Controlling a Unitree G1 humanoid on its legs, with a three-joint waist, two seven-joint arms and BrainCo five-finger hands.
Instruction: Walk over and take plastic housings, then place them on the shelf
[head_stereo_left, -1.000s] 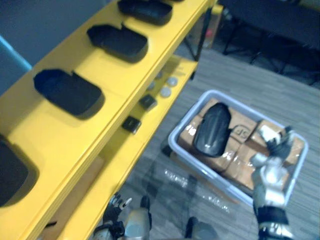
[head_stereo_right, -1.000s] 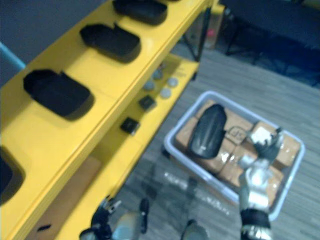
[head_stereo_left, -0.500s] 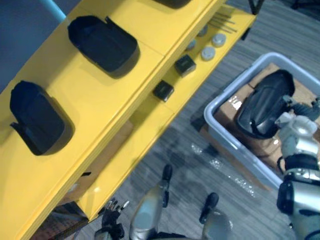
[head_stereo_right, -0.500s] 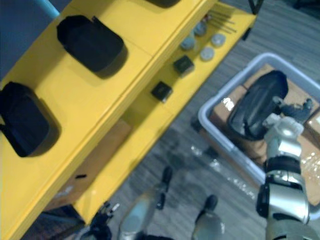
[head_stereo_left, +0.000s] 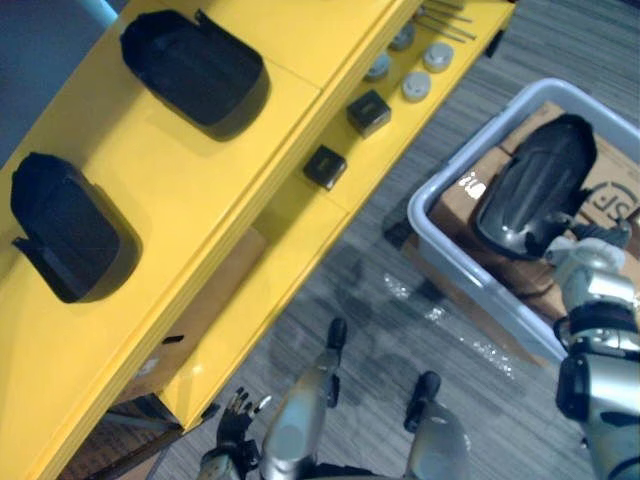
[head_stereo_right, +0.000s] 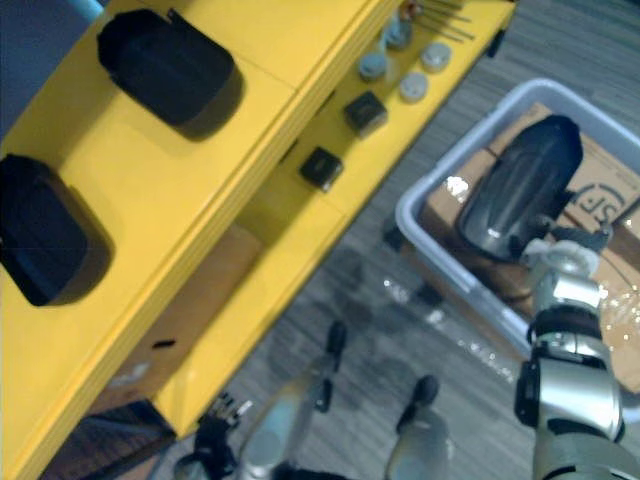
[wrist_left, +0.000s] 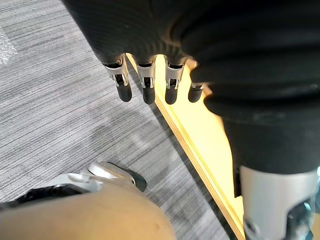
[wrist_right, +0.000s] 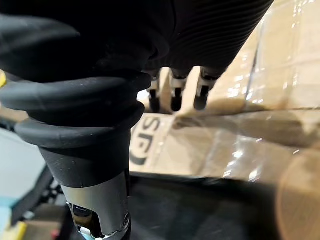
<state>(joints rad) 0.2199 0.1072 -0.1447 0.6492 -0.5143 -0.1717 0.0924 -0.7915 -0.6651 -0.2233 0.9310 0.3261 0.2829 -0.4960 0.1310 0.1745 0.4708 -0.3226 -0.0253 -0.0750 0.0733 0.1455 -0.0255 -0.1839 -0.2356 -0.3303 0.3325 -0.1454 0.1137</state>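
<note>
In the eye views a yellow shelf runs along the left. On its top board lie two shelf housings, black and well apart. The lower board carries small black boxes and grey discs.

To the right stands a grey bin on the floor, filled with cardboard boxes. The housing lies on top of these boxes. Its long axis goes from the near left to the far right, slanted to the bin's walls, and its glossy near end points toward the robot.

The right robot hand is at this near end, but from above I cannot tell whether it touches the housing. The right wrist view is clearer about the hand: the fingers are straight and released, with the tips over the cardboard, and the dark housing is beside the hand, not grasped.

The left robot hand hangs low beside the shelf. In the left wrist view its fingers are straight and released, holding nothing, above the grey floor and the shelf's yellow edge.
</note>
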